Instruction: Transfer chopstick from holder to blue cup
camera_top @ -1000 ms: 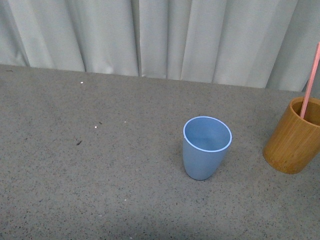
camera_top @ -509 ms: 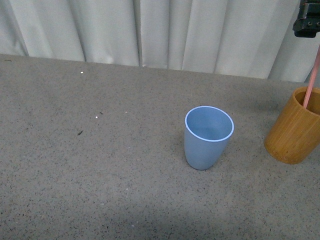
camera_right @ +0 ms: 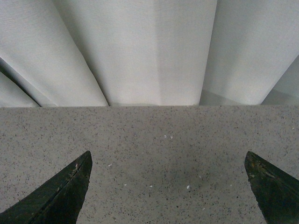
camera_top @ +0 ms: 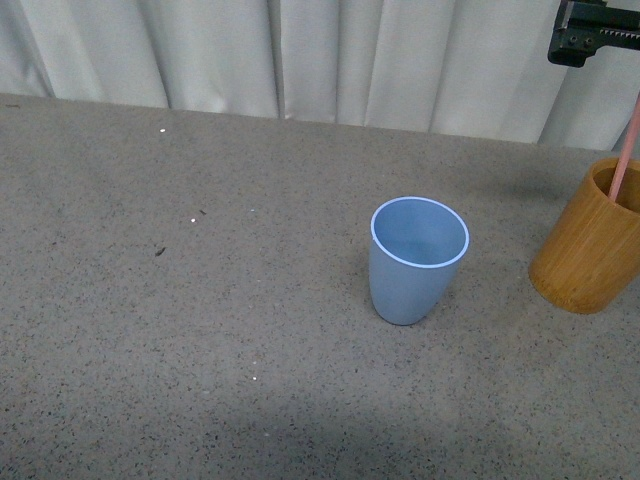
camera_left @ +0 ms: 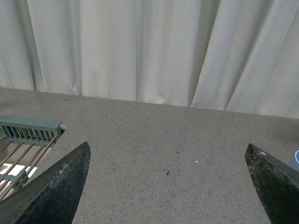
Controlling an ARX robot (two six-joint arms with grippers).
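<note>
Oddly, the pink chopstick (camera_top: 624, 150) stood in the holder (camera_top: 585, 250), both cut off at the front view's edge, apart from the cup (camera_top: 418, 260) on the table (camera_top: 200, 330). The left gripper (camera_left: 167, 145) and right gripper (camera_right: 167, 156) were spread wide, pinching nothing. Only a scrap of arm (camera_top: 595, 32) showed.

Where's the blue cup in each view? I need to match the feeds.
Front view: cup right of centre, left of the holder.
Left wrist view: only a blue sliver at the frame edge, likely the cup.
Right wrist view: not in it.
Shared landmark: the white curtain, in all three.
</note>
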